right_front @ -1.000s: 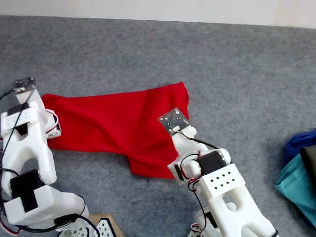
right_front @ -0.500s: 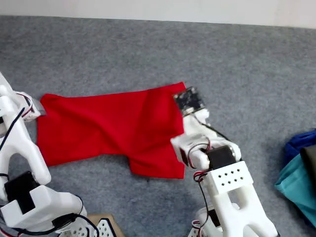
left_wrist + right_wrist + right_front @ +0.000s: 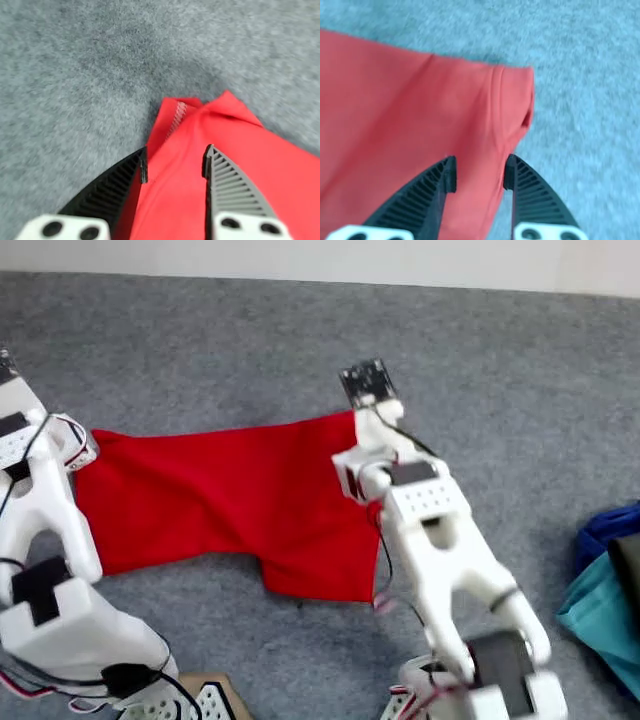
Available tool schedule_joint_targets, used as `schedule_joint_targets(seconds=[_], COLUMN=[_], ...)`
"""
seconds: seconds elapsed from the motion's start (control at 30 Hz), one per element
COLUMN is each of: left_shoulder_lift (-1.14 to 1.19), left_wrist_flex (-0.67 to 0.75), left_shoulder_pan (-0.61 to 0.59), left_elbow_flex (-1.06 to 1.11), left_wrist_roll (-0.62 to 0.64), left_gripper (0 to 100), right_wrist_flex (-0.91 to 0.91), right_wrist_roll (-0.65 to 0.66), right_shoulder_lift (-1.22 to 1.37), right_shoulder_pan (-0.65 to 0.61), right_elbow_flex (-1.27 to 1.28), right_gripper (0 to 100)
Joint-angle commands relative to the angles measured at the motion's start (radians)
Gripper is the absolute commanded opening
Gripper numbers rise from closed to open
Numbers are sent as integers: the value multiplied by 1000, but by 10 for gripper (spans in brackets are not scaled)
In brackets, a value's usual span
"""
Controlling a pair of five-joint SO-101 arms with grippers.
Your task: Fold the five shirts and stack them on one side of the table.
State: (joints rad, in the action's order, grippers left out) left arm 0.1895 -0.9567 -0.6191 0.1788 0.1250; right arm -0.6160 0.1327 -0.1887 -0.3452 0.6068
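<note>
A red shirt (image 3: 220, 500) lies spread flat on the grey table, its long side running left to right. My left gripper (image 3: 82, 447) is at the shirt's far left corner. In the left wrist view the left gripper (image 3: 175, 162) is open, its fingers either side of the red corner with the stitched hem (image 3: 176, 114). My right gripper (image 3: 350, 455) is at the shirt's far right corner. In the right wrist view the right gripper (image 3: 480, 171) stands open just over the red cloth (image 3: 395, 105), close to the folded corner (image 3: 522, 100).
A heap of other shirts (image 3: 610, 585), blue, teal and dark, lies at the table's right edge. A brown block (image 3: 205, 690) sits by the left arm's base at the near edge. Bare grey table (image 3: 500, 390) stretches beyond and right of the red shirt.
The right arm has swung from the shirt's near right part to its far right corner. The left arm has shifted left and away to the far left corner. The shirt's left edge lies flatter.
</note>
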Motion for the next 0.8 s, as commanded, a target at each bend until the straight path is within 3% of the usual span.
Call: schedule_joint_targets(seconds=[0.0, 0.37, 0.6, 0.77], left_shoulder_lift=[45, 147, 154, 154], left_wrist_flex=[72, 189, 272, 298], left_shoulder_pan=[19, 24, 41, 71], left_elbow_flex=[-44, -44, -44, -45], left_wrist_roll=[9, 12, 80, 80], left_gripper=[189, 189, 189, 189], right_wrist_flex=[25, 27, 41, 41], right_wrist_roll=[-12, -12, -12, -11], right_shoulder_lift=[117, 406, 558, 582], right_shoulder_pan=[25, 79, 85, 97], right_elbow_flex=[-160, -418, -526, -538], right_gripper=[167, 166, 161, 7])
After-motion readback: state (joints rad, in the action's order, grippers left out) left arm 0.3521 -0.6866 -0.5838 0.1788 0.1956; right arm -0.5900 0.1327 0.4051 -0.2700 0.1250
